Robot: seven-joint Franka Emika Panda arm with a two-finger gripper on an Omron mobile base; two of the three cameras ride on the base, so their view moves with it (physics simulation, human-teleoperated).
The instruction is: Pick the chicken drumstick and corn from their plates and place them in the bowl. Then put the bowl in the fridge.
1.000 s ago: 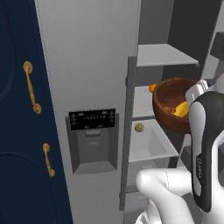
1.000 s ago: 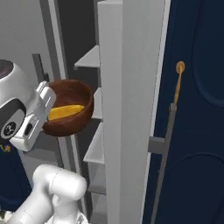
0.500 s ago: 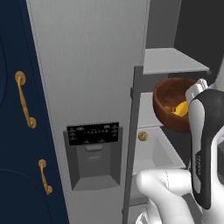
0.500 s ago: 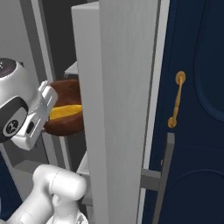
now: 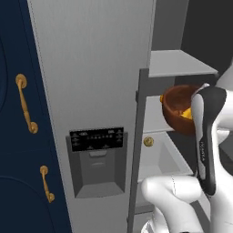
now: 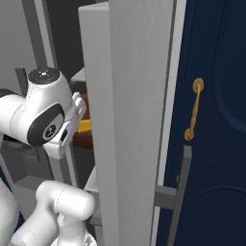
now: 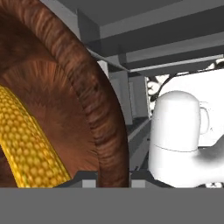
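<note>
1. Fridge point(image 5: 91, 68) door front now looms larger on the left than 1 s ago; the base has rolled closer.
2. Bowl point(image 5: 179, 109) with corn point(image 7: 26, 140) hangs by the open shelves.
3. Gripper point(image 7: 113, 177) clamped on bowl rim; shelf placement looks next.

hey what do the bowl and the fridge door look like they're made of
The bowl looks like dark reddish-brown wood with a matte finish: streaky grain runs along its thick rim and inner wall. The fridge door looks like brushed stainless steel, plain flat grey with a dull sheen, though the rendering leaves that open.
</note>
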